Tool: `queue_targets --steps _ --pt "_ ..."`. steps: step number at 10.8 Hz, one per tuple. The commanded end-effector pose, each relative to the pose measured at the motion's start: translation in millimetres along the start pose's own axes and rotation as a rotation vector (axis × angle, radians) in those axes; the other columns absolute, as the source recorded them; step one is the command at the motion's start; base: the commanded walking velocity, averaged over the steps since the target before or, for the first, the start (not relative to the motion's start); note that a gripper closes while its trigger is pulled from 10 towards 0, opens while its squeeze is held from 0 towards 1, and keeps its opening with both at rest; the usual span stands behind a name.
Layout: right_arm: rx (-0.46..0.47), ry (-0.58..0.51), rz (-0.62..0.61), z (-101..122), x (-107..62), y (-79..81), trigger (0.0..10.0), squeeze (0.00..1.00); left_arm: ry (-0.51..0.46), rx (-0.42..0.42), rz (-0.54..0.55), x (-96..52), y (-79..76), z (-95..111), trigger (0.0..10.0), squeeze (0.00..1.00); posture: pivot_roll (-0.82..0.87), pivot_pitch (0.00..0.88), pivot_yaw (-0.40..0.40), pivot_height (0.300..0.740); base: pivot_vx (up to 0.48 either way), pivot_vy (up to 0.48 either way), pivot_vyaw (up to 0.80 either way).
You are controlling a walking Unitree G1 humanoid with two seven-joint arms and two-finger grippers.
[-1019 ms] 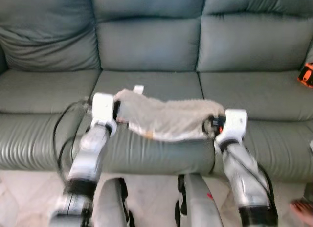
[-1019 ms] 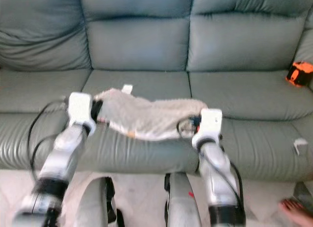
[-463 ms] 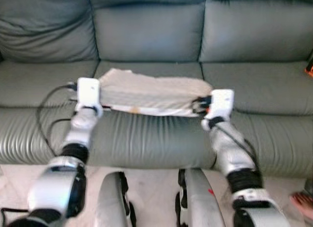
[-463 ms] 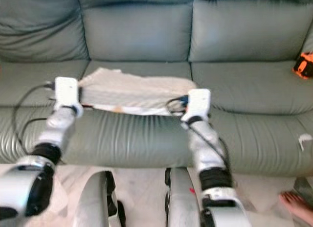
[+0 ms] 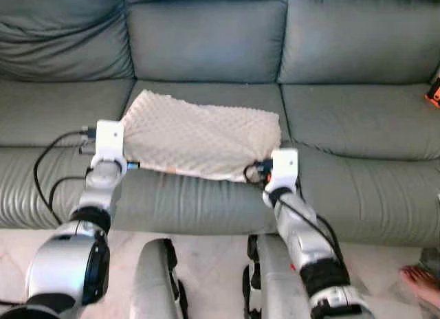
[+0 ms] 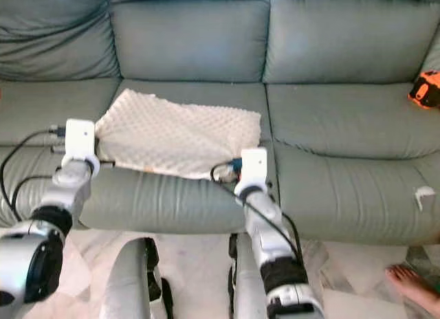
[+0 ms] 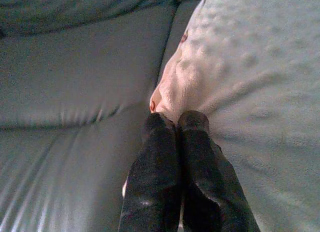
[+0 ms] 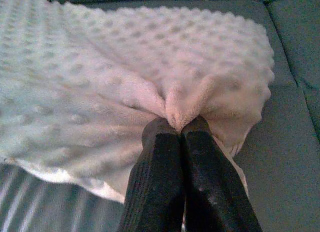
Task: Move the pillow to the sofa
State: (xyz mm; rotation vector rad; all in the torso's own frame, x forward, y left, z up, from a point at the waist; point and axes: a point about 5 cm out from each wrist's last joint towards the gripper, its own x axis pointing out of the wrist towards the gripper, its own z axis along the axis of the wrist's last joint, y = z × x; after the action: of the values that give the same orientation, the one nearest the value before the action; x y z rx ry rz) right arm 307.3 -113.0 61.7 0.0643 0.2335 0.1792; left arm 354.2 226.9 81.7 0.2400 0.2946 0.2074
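A beige dotted pillow [image 5: 199, 135] lies flat on the middle seat of the grey-green sofa [image 5: 206, 44], its front edge near the seat's front. My left gripper [image 7: 176, 123] is shut on the pillow's left front corner. My right gripper [image 8: 176, 128] is shut on a bunched fold of the pillow [image 8: 100, 87] at its right front corner. Both silver arms reach forward over the seat's front edge, one at each end of the pillow.
An orange object [image 6: 425, 91] sits on the right seat by the armrest, and a small white scrap [image 6: 423, 192] lies on that seat's front. A person's bare foot [image 5: 421, 282] stands on the tiled floor at the lower right. The left seat [image 5: 55, 113] is bare.
The pillow hung sagging between my grippers above the seat's front; now it rests spread flat on the middle seat. Both arms have come down and the camera has tilted lower.
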Motion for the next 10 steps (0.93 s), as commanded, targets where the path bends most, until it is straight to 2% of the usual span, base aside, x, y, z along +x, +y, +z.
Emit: queue_targets --steps 1,2,3,7,9,10 --pt "-0.019 -0.003 -0.018 2 -2.4 -4.7 10.0 0.0 0.046 0.016 0.037 -2.3 8.5 -12 10.0 0.0 -0.06 0.19 0.009 0.595 0.0 0.0 0.0" --pt "-0.022 0.01 -0.035 -1 -3.6 -9.4 10.0 0.22 0.06 0.012 0.042 -3.2 7.8 -16 10.0 0.67 -0.07 0.188 0.007 0.595 0.0 0.0 0.0" --pt "-0.034 0.014 -0.063 -1 -4.1 -15.5 10.0 1.0 0.068 0.004 0.051 -3.5 8.3 -17 10.0 1.0 -0.07 0.187 0.006 0.595 0.0 0.0 0.0" --pt "-0.033 0.022 -0.12 -2 -5.0 -23.0 10.0 1.0 0.066 0.027 0.103 -3.1 16.4 -16 10.0 1.0 -0.06 0.171 0.011 0.595 0.0 0.0 0.0" --pt "-0.004 0.011 -0.18 0 -8.1 -28.7 10.0 1.0 0.014 0.005 0.147 -2.3 21.3 -8 10.0 1.0 -0.06 0.159 0.015 0.595 0.0 0.0 0.0" --pt "-0.006 -0.023 -0.206 6 -12.0 -32.3 10.0 1.0 -0.027 -0.018 0.136 -3.0 20.5 -4 10.0 1.0 -0.05 0.149 0.016 0.595 0.0 0.0 0.0"
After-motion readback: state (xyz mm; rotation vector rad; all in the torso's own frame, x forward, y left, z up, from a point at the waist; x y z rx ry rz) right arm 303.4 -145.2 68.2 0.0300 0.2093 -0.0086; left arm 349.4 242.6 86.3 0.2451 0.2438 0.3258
